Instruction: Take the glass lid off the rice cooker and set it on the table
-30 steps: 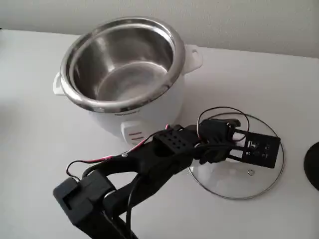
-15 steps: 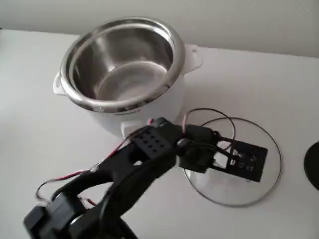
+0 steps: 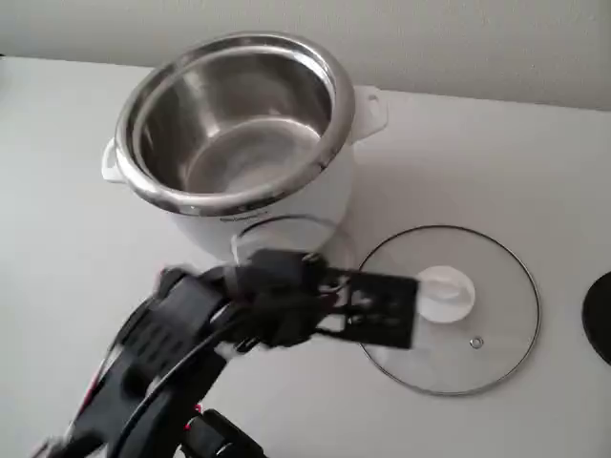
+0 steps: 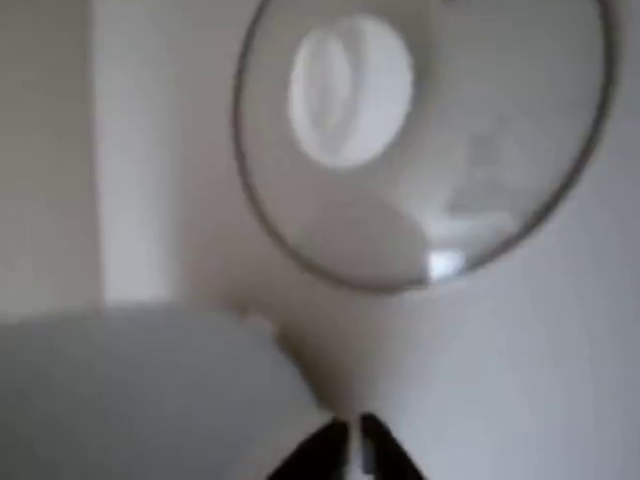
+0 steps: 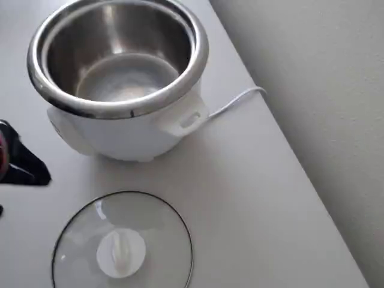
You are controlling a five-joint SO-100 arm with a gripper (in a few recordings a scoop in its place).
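On the white table (image 3: pixel 496 143), against a pale wall, your cooker (image 3: pixel 239 143) is standing open, its steel pot empty. Just beside it the lid (image 3: pixel 449 310) is lying flat, knob up. Your gripper (image 4: pixel 350 448) is hanging clear of it, jaws together.

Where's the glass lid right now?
In the fixed view the glass lid lies flat on the table, below the rice cooker, apart from it, with the gripper at its left edge.
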